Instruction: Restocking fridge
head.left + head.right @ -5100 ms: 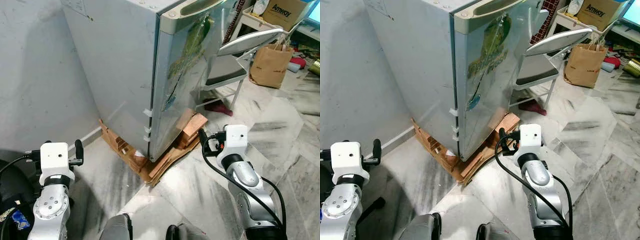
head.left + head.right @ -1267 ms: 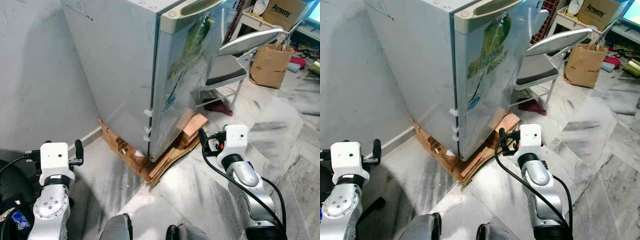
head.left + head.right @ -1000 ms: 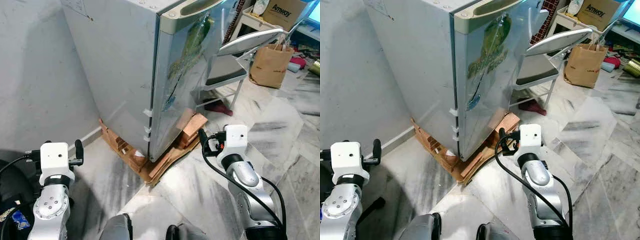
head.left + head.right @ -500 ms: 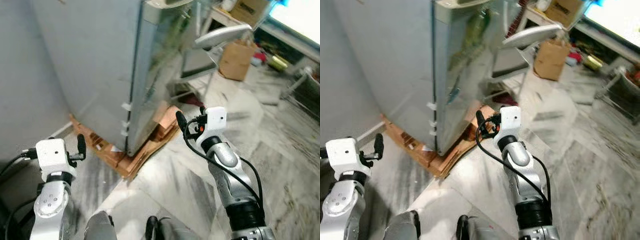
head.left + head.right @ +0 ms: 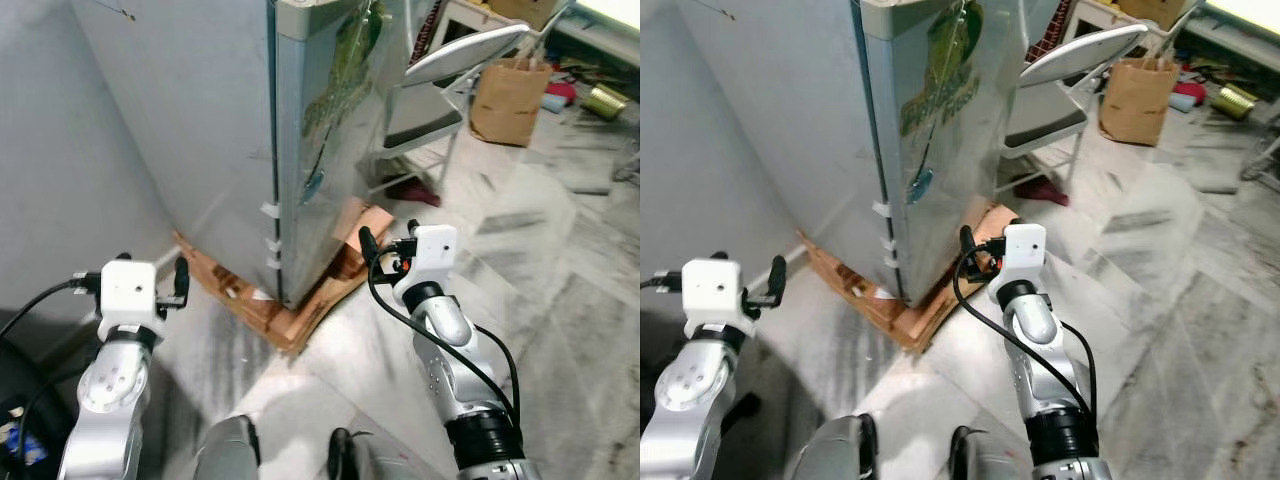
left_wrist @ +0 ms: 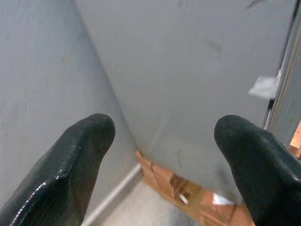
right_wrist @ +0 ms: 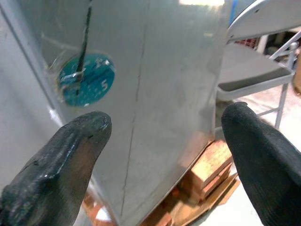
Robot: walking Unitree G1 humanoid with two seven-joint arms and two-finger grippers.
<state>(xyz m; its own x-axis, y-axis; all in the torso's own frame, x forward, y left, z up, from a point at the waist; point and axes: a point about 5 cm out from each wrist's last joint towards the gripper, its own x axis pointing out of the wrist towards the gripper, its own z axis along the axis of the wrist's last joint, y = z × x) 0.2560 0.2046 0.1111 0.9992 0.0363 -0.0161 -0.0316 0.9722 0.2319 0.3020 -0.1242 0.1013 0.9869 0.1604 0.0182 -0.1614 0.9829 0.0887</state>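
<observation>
We see a silver fridge [image 5: 300, 130] standing far-centre, door shut, its corner edge facing us. It sits on flattened cardboard and wood blocks [image 5: 300, 300] on a grey marble floor [image 5: 560, 280]. The fridge door carries a green graphic [image 5: 940, 70] and, low down, a round teal sticker [image 7: 86, 80]. A grey wall [image 5: 60, 180] is on the left, close beside the fridge's side panel.

Left gripper [image 6: 164, 155] is raised near-left, pointing at the fridge's left side panel and the wall corner; its two black fingers [image 6: 77, 165] stand wide apart, nothing between them. In the left eye view it sits at [image 5: 160, 290], apart from the fridge.

Right gripper [image 7: 164, 150] is raised near-centre-right, aimed at the lower fridge door; fingers [image 7: 61, 160] spread apart, empty. In the left eye view it is at [image 5: 385, 250], near the door's bottom corner and the cardboard, not touching either as far as we can tell.

Right of the fridge is a folding metal chair [image 5: 440, 90], just beside the door. Farther right, a brown paper bag [image 5: 508, 100] stands on the floor. A gold can [image 5: 605, 100] lies at far right. Something red-dark [image 5: 412, 192] lies on the floor under the chair; we cannot tell what it is.
</observation>
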